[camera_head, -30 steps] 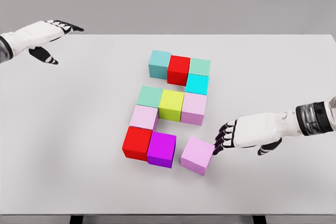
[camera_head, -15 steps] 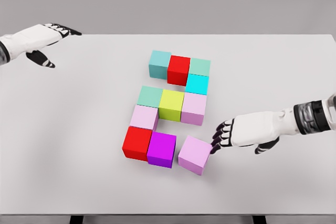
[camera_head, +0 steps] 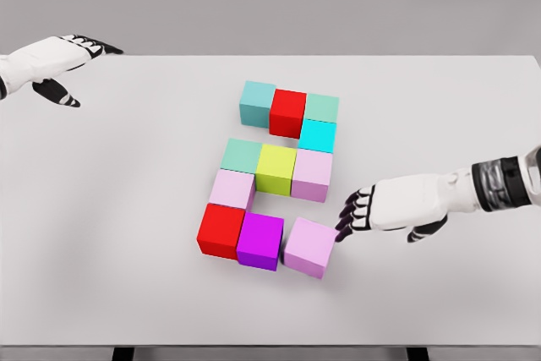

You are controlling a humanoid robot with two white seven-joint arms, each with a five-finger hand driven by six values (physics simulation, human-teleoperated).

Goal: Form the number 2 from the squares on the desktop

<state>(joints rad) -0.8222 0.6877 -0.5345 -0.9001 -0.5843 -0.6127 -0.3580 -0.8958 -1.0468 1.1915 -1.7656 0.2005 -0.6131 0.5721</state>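
Coloured cubes lie on the white table (camera_head: pixel 110 234) in the shape of a 2. The top row is teal (camera_head: pixel 256 103), red (camera_head: pixel 288 112) and pale green (camera_head: pixel 321 108), with a cyan cube (camera_head: pixel 317 135) below. The middle row is green (camera_head: pixel 242 155), yellow-green (camera_head: pixel 275 168) and pink (camera_head: pixel 312 174). Under a pink cube (camera_head: pixel 232 188) sit a red cube (camera_head: pixel 221 230), a purple cube (camera_head: pixel 260 241) and a slightly turned pink cube (camera_head: pixel 309 247). My right hand (camera_head: pixel 348 216) touches that last cube's right side with relaxed fingers, grasping nothing. My left hand (camera_head: pixel 63 57) hovers open at the far left corner.
The table's front edge (camera_head: pixel 270 346) runs along the bottom of the view, and its back edge lies behind the top row. Bare tabletop spreads to the left and right of the cubes.
My right hand has pushed the loose pink cube leftward until it nearly meets the purple cube. My left hand has drawn back a little toward the upper left.
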